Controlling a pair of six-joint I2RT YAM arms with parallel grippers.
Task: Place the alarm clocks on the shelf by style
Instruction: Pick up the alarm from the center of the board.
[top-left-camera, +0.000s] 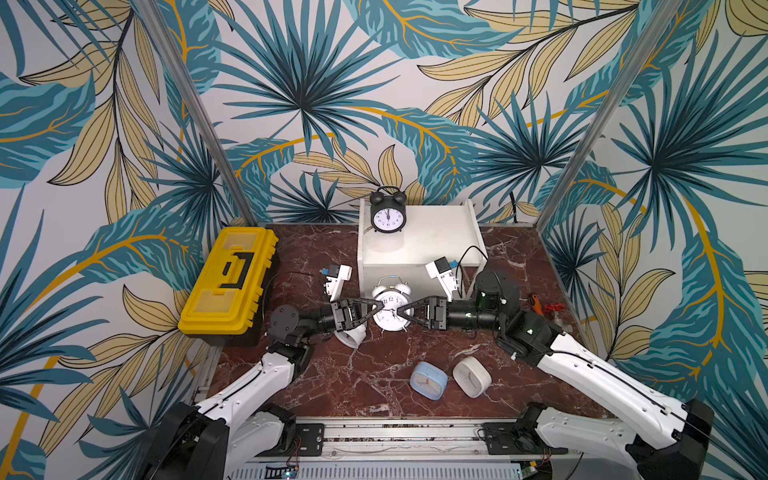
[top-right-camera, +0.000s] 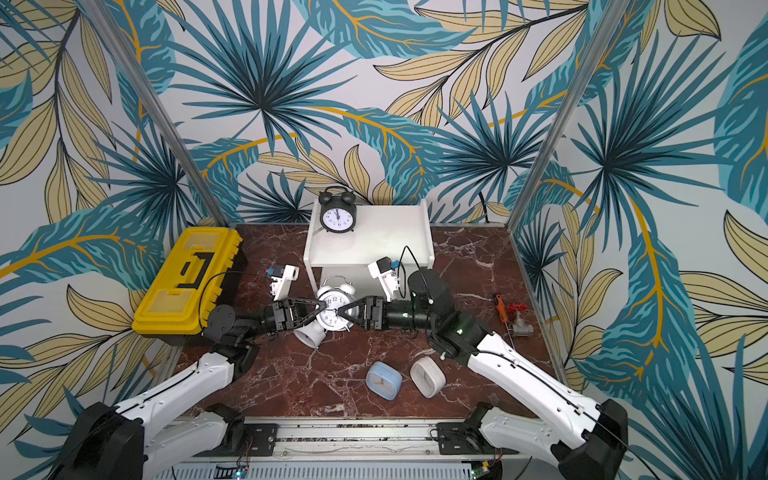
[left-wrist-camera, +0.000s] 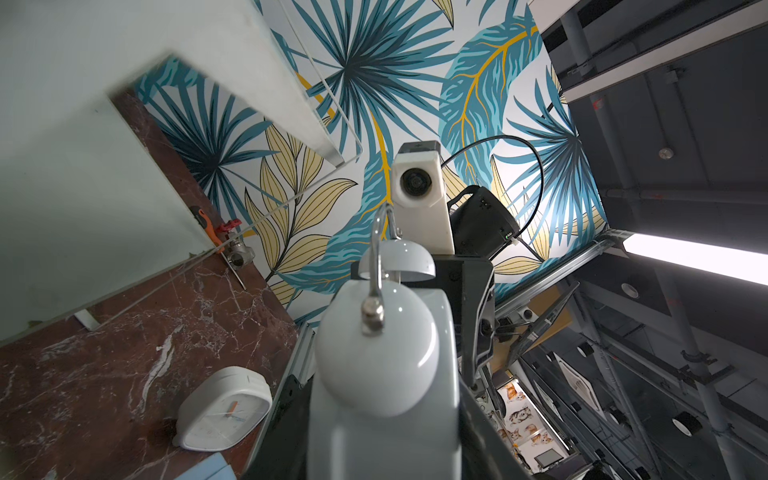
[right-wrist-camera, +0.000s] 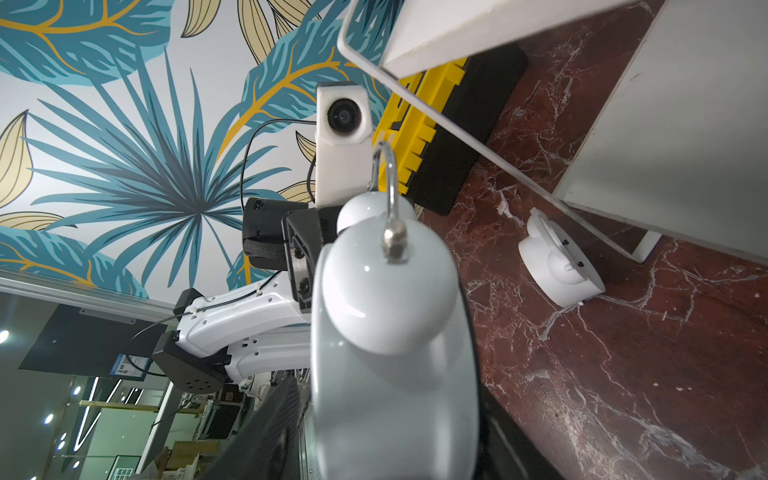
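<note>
As it is held upright just in front of the lower tier of the shelf (top-left-camera: 440, 237), the white twin-bell clock (top-left-camera: 390, 309) is clamped front and back by the jaws of the left gripper (top-left-camera: 380, 308). The jaws of the right gripper (top-left-camera: 400, 311) are set astride its other side; whether they press on it cannot be told. A round white clock (top-left-camera: 351, 337) is seen lying on the tabletop (top-left-camera: 332, 386) beneath the left gripper. A black twin-bell clock (top-left-camera: 387, 214) is stood on the top board, at its rear left corner. Nearer the arm bases, a light blue clock (top-left-camera: 428, 380) and a white rounded-square clock (top-left-camera: 471, 376) are laid just beside each other.
</note>
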